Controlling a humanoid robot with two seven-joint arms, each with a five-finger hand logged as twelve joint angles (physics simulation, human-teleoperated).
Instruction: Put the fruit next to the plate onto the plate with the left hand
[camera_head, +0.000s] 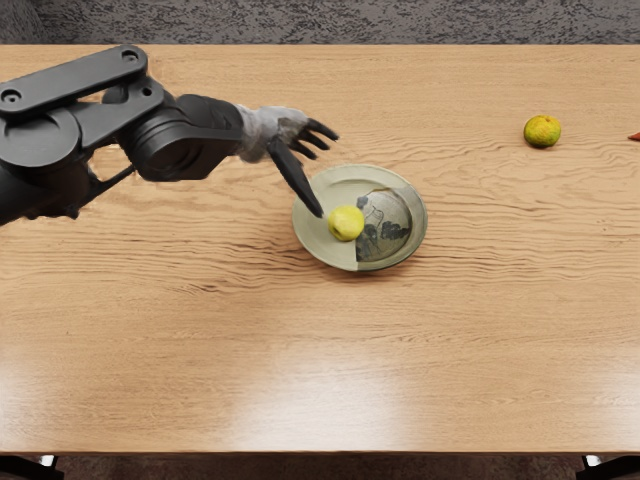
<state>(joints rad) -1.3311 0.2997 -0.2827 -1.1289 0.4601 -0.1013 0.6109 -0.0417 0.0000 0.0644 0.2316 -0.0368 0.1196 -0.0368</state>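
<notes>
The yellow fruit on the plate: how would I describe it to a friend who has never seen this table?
Look at the wooden table and find the round pale plate near its middle, beside the robot's open left hand. The small yellow fruit sits on it; the other fruit, orange-green, lies on bare wood far to the right.

A wooden table (200, 330) carries a round, pale green plate (335, 188) near its middle. Well apart, toward the far right, sits an orange-green citrus fruit (542, 131), and a red sliver (635, 136) shows at the edge.
</notes>
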